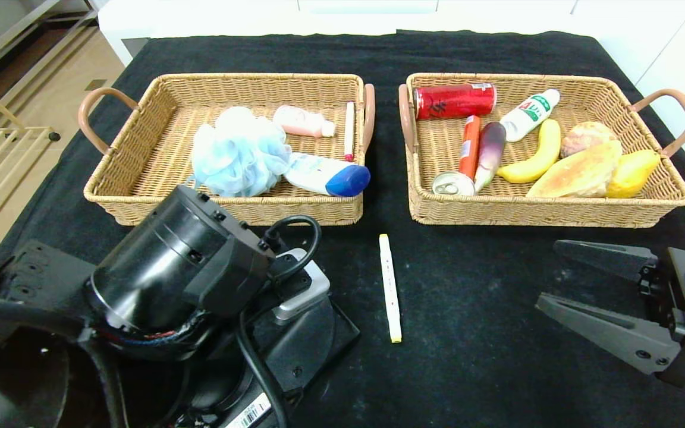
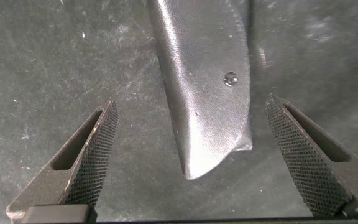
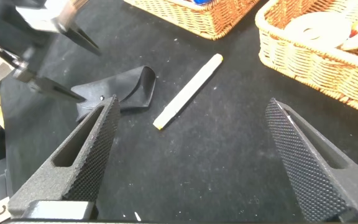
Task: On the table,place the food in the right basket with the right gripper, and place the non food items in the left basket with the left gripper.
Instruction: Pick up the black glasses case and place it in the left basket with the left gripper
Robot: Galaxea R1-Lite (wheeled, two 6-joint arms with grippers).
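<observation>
The white marker (image 1: 390, 288) with a yellow tip lies on the black table (image 1: 473, 368) in front of the gap between the baskets. It also shows in the right wrist view (image 3: 188, 90). The black glasses case (image 1: 324, 339) lies under my left arm. My left gripper (image 2: 190, 106) is open, one finger on each side of the case's end (image 2: 204, 81), just above the cloth. My right gripper (image 1: 547, 273) is open and empty at the right front. The left basket (image 1: 140, 208) holds the pouf (image 1: 238, 151) and the blue-capped bottle (image 1: 327, 175). The right basket (image 1: 527, 211) holds the eggplant (image 1: 489, 153) and the sausage stick (image 1: 469, 147).
The left basket also holds a pink bottle (image 1: 302, 121) and a red-tipped pen (image 1: 349, 131). The right basket also holds a red can (image 1: 454, 100), a green-labelled bottle (image 1: 528, 114), a banana (image 1: 536, 154), bread (image 1: 580, 169), a yellow fruit (image 1: 632, 172) and a silver can (image 1: 452, 184).
</observation>
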